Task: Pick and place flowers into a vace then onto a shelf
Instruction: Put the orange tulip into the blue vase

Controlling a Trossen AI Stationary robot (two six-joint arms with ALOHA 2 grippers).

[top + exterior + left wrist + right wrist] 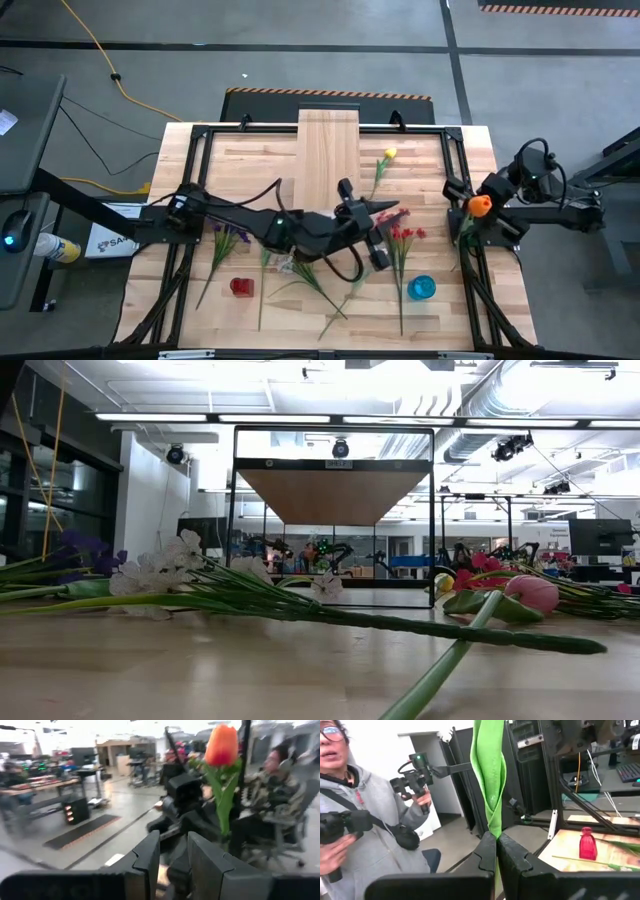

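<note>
My right gripper (pixel 474 212) is at the table's right edge, shut on an orange tulip (pixel 480 204), whose bloom (pixel 221 745) stands above it. My left gripper (pixel 388 210) hovers level over the table's middle and points toward the right arm. Its fingers (pixel 150 860) stand a narrow gap apart, and I can make out nothing between them. Other flowers lie flat on the table: a purple spray (pixel 230 236), a yellow tulip (pixel 389 154), a red spray (pixel 405 235) and a pink tulip (pixel 530 592). A red vase (pixel 241 287) and a blue vase (pixel 421 288) stand near the front. The shelf (pixel 328 150) is at the far middle. My right gripper pinches the tulip's leaf-wrapped green stem (pixel 492 827) between its two fingers, below the bloom. The fingers come at it level and lie across the stem. The tulip stands upright in the hold, bloom on top, clear of the table.
The black frame rails (pixel 200 135) run around the table's edges. A person (pixel 365 820) holding hand controllers is beyond the table, on the right arm's side. Long green stems (pixel 400 625) lie across the table's middle and front.
</note>
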